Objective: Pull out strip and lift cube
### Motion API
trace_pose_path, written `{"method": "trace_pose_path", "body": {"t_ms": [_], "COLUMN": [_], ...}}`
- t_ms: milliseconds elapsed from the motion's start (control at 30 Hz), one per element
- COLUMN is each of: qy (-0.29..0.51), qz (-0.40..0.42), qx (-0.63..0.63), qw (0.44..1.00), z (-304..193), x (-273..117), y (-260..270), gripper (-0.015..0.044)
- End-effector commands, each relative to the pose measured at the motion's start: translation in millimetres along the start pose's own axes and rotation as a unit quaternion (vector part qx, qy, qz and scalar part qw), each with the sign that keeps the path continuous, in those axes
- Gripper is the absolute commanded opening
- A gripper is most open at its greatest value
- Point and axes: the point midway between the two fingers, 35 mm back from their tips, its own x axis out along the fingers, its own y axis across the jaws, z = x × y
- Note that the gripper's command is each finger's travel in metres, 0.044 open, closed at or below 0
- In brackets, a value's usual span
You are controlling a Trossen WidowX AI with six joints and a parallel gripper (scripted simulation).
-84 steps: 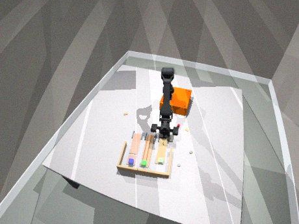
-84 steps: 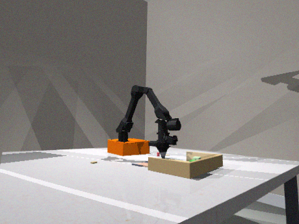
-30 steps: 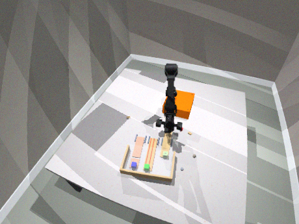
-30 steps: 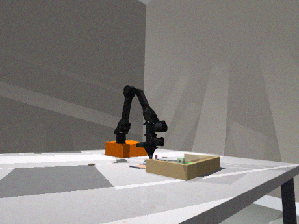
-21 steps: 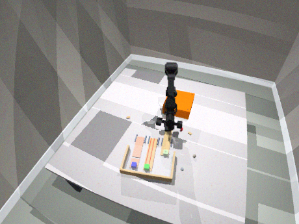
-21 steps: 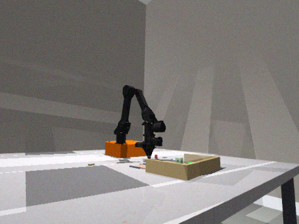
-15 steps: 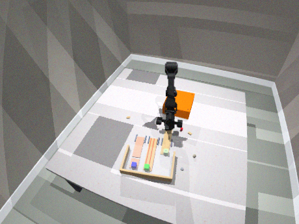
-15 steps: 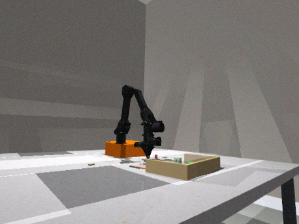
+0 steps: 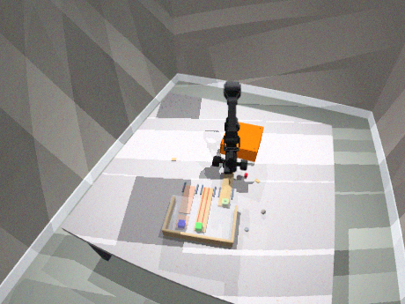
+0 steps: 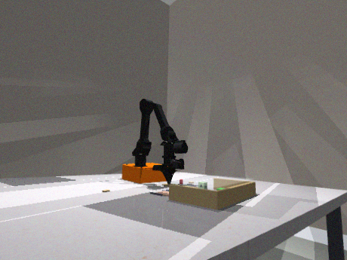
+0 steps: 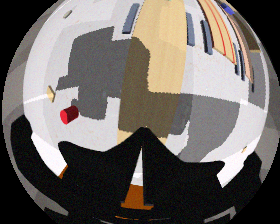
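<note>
A wide tan strip (image 9: 227, 183) (image 11: 166, 45) lies between dark guide posts and reaches out of the tray toward the robot base. A pale green cube (image 9: 224, 201) (image 10: 203, 185) with a dark mark stands on its far part. My gripper (image 9: 227, 173) (image 10: 169, 183) (image 11: 144, 131) is shut, its tips low over the strip's near end; contact cannot be told. A strip with orange lines (image 9: 204, 204) (image 11: 218, 27) carries a bright green cube (image 9: 199, 226). A salmon strip (image 9: 189, 197) carries a blue cube (image 9: 181, 223) (image 11: 227, 9).
The wooden tray (image 9: 200, 238) (image 10: 194, 199) has raised walls. Dark guide posts (image 9: 214, 192) (image 11: 131, 19) stand beside the strips. A red cylinder (image 9: 246, 174) (image 10: 181, 182) (image 11: 68, 115) and a tan chip (image 9: 257, 181) (image 11: 51, 93) lie near the gripper. The orange base block (image 9: 251, 141) (image 10: 131, 173) is behind.
</note>
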Motion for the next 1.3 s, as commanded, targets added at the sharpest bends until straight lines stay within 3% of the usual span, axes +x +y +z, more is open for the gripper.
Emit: {"method": "trace_pose_path", "body": {"t_ms": [0, 1267], "qy": [0.016, 0.016], "qz": [-0.001, -0.001], "qx": [0.002, 0.002], "qw": [1.000, 1.000], "z": [-16, -28], "x": [4, 4], "y": [-1, -1], "gripper": [0.0000, 0.0000]}}
